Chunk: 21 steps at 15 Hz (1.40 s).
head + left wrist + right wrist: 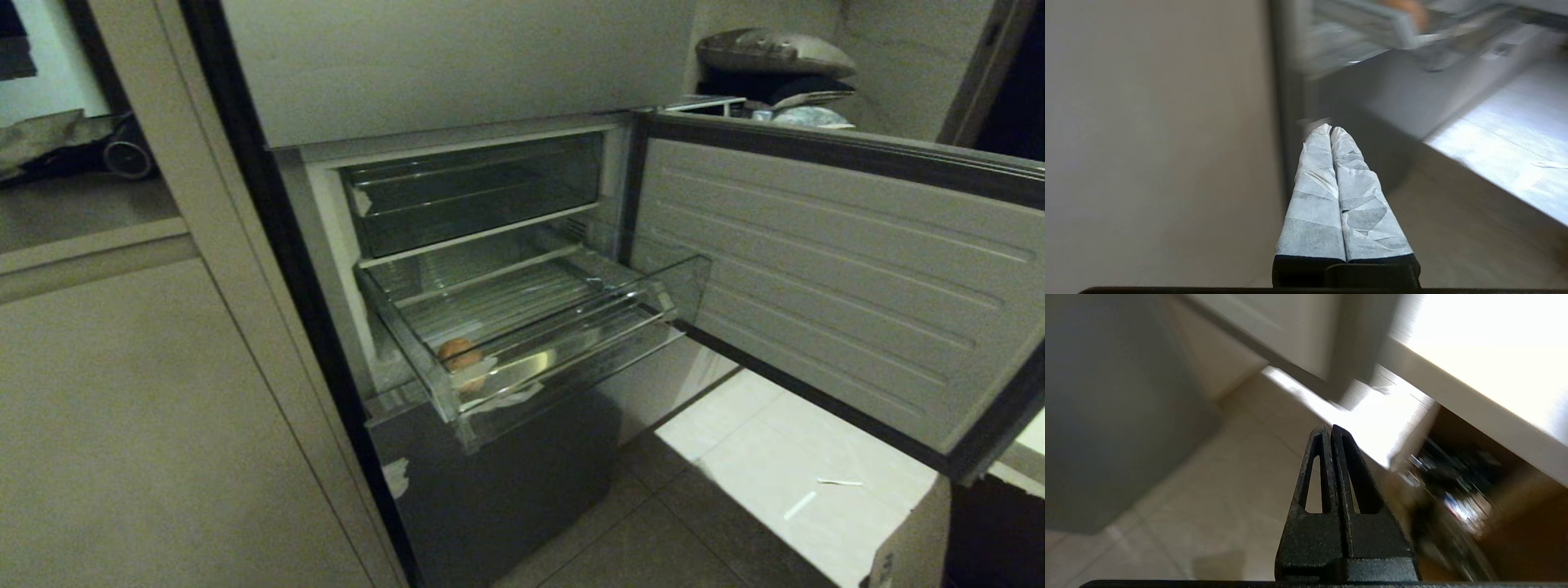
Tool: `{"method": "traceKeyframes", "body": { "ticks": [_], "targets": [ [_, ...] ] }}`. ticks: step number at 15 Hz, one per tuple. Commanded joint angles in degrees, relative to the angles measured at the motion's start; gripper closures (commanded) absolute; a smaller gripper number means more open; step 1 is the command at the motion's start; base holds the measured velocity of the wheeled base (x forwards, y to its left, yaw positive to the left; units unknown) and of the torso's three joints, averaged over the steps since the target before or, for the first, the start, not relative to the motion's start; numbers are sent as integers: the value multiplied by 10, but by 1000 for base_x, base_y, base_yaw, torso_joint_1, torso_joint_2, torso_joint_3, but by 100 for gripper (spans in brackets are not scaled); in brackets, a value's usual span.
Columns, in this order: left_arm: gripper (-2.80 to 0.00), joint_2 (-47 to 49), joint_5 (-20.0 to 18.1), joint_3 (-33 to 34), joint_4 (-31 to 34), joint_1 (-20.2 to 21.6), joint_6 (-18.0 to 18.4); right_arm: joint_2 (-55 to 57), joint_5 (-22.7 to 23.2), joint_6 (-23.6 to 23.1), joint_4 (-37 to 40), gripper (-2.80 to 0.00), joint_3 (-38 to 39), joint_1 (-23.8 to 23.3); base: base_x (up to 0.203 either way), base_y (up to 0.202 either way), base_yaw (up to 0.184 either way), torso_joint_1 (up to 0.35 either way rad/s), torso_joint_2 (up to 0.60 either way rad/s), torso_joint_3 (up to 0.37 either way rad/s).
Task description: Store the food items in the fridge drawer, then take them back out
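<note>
The clear fridge drawer (571, 343) is pulled out of the open fridge. A tan-orange food item (459, 353) lies in its front left corner, and shows as an orange blur (1408, 10) in the left wrist view. No other food item shows. Neither arm appears in the head view. My left gripper (1330, 130), wrapped in white cloth, is shut and empty, low beside the fridge's lower front. My right gripper (1328, 430) is shut with nothing in it, over the tiled floor (1208, 490) and pointing towards a cardboard box.
The fridge door (841, 278) stands open to the right. A shallower clear bin (473, 192) sits above the drawer. A cabinet wall (122, 408) is at the left. A cardboard box (914, 539) is at the bottom right, and stacked cushions are behind the door.
</note>
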Motion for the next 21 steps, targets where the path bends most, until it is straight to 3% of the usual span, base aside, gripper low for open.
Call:
{"method": "traceKeyframes", "body": {
  "ticks": [1,9,13,17,21],
  "targets": [
    [0,1,0,0,0,0,0,1,1,-1,-2,0,2,-1,2,-7,175,5,0,0],
    [0,1,0,0,0,0,0,1,1,-3,-5,0,-8,5,1,-8,175,3,2,1],
    [0,1,0,0,0,0,0,1,4,0,-13,0,-79,10,1,-5,129,2,3,4],
    [0,1,0,0,0,0,0,13,13,19,7,0,-206,71,0,0,0,0,0,0],
    [0,1,0,0,0,0,0,45,13,42,167,0,-349,185,0,0,0,0,0,0]
  ]
}}
